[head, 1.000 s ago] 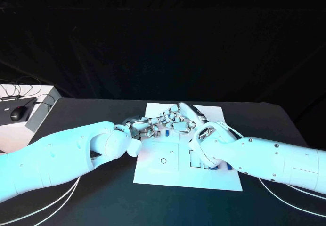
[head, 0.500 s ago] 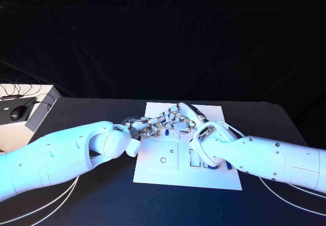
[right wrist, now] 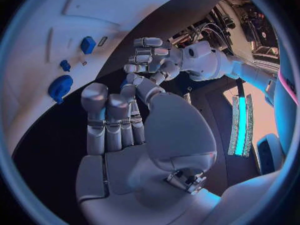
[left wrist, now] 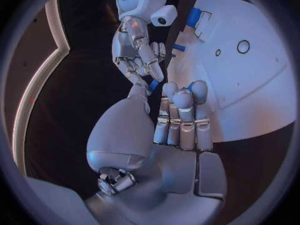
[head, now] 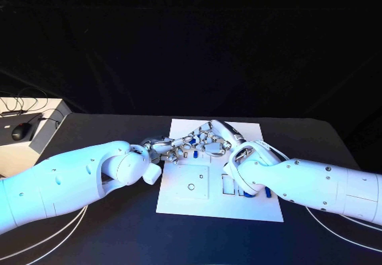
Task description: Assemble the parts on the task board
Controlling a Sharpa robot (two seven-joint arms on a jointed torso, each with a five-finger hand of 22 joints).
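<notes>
Left silver hand [head: 163,150] and right silver hand [head: 213,139] meeting fingertip to fingertip above far end of white plastic task board [head: 191,205], pinching one small blue part [left wrist: 153,86] between them; which hand truly grips, impossible to tell. Likely trouble: part slipping during transfer, dropping onto board or black counter [head: 104,232] beside left hand. More blue parts [right wrist: 60,86] seated in board near right hand. Dark room beyond; grey box [head: 28,124] past left arm.
</notes>
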